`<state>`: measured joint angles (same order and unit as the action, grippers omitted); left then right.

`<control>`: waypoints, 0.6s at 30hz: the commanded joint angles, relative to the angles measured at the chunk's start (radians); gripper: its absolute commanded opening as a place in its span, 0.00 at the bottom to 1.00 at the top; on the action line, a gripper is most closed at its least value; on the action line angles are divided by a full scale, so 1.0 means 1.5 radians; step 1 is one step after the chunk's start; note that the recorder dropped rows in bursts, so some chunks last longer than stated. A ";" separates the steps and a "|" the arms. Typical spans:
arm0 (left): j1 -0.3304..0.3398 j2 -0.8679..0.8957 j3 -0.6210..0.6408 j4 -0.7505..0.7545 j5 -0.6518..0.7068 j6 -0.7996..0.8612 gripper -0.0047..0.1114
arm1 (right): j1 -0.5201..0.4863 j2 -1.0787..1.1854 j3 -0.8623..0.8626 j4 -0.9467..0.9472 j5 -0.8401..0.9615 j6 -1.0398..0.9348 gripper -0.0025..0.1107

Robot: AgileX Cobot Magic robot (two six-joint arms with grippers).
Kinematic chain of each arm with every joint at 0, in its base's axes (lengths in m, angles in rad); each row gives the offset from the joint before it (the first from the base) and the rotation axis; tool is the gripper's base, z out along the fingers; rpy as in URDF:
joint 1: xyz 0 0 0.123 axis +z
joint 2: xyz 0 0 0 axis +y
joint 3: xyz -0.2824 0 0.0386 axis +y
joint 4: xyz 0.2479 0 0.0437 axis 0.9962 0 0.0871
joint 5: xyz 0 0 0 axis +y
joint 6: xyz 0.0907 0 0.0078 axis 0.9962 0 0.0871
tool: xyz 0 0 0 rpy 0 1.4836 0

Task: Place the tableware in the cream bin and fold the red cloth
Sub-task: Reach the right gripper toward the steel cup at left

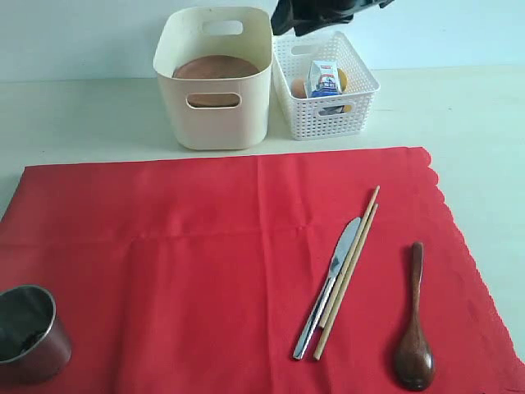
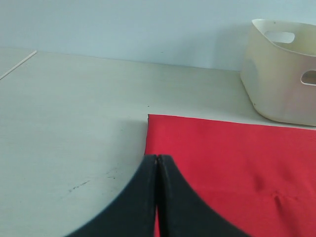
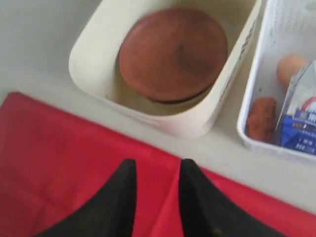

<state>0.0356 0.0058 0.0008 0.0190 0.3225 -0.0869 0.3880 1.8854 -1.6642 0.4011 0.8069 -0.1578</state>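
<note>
Chopsticks (image 1: 350, 271), knife (image 1: 330, 283) and spoon (image 1: 415, 316) are seen lower right on the red cloth (image 1: 164, 246); right gripper (image 3: 157, 165) is held parted, empty; left gripper (image 2: 157, 159) is pressed closed.

Staged test bench: pale table (image 1: 82, 115), blank wall (image 1: 82, 41)

Bare red cloth (image 1: 180, 246) centre-left, steel cup (image 1: 29, 332) at near-left corner, knife (image 1: 346, 242), chopsticks (image 1: 367, 215) and spoon (image 1: 416, 304) crowding right

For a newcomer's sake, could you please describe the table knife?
On the big red cloth, look at the right half, where long utensils lie. The table knife is leftmost, against the wooden chopsticks. It alone is shiny silver metal; the chopsticks are pale, the spoon dark brown.
</note>
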 commanded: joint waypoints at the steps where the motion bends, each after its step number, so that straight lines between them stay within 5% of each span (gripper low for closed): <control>1: 0.001 -0.004 -0.001 -0.004 -0.004 0.003 0.05 | -0.003 -0.008 0.003 0.019 0.085 -0.057 0.14; 6: 0.001 -0.004 -0.001 -0.004 -0.004 0.003 0.05 | 0.007 -0.008 0.041 0.113 0.099 -0.123 0.03; 18: 0.001 -0.004 -0.001 -0.004 -0.004 0.003 0.05 | 0.161 0.015 0.106 0.122 0.036 -0.144 0.02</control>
<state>0.0356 0.0058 0.0008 0.0190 0.3225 -0.0869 0.5846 1.8889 -1.5111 0.5761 0.8885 -0.3614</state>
